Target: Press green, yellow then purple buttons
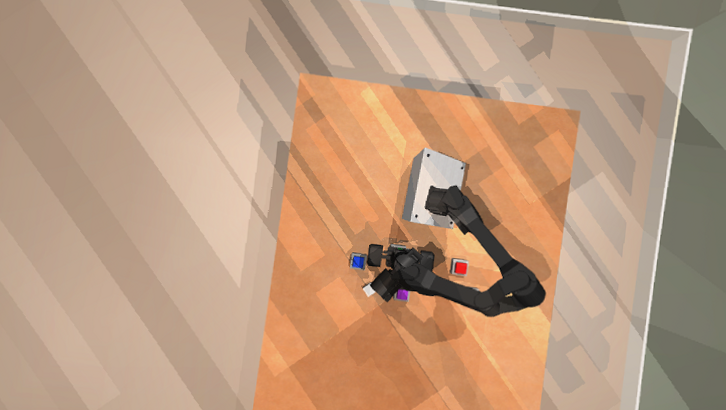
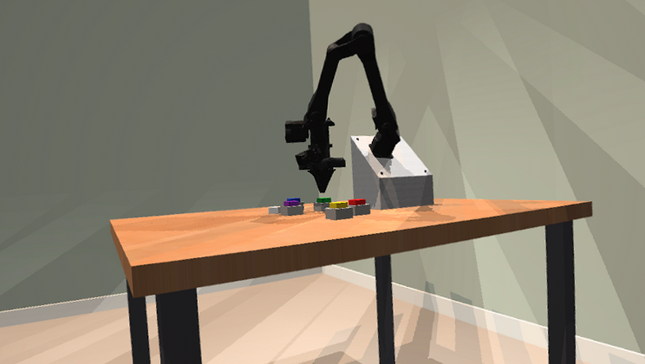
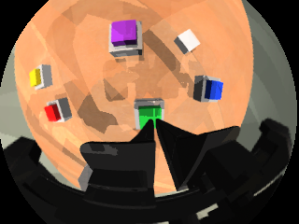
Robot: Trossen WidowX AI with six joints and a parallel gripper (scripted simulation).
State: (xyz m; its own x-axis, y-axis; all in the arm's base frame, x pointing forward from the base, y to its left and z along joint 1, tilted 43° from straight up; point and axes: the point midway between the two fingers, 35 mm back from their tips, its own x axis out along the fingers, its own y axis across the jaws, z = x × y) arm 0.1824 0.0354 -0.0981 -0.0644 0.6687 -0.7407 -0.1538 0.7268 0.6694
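My gripper [image 2: 321, 191] [image 3: 153, 121] is shut with nothing between its fingers. It points down, its tips a little above the green button [image 2: 323, 199] [image 3: 149, 112], with a small gap in the exterior view. In the top view the arm hides nearly all of the green button. The yellow button [image 2: 337, 204] [image 3: 35, 77] stands at the left in the wrist view and is mostly hidden under the arm in the top view. The purple button [image 1: 402, 294] [image 2: 291, 203] [image 3: 123, 33] stands at the top of the wrist view. All three caps are raised on grey housings.
A red button [image 1: 460, 268] [image 2: 357, 201] [image 3: 52, 112] and a blue button [image 1: 358, 261] [image 2: 293, 199] [image 3: 214, 90] stand to either side of the green one. A white block [image 1: 368, 290] [image 2: 273, 210] [image 3: 188, 41] lies between the blue and purple buttons. The arm's grey base box [image 1: 442, 168] [image 2: 405, 188] stands behind.
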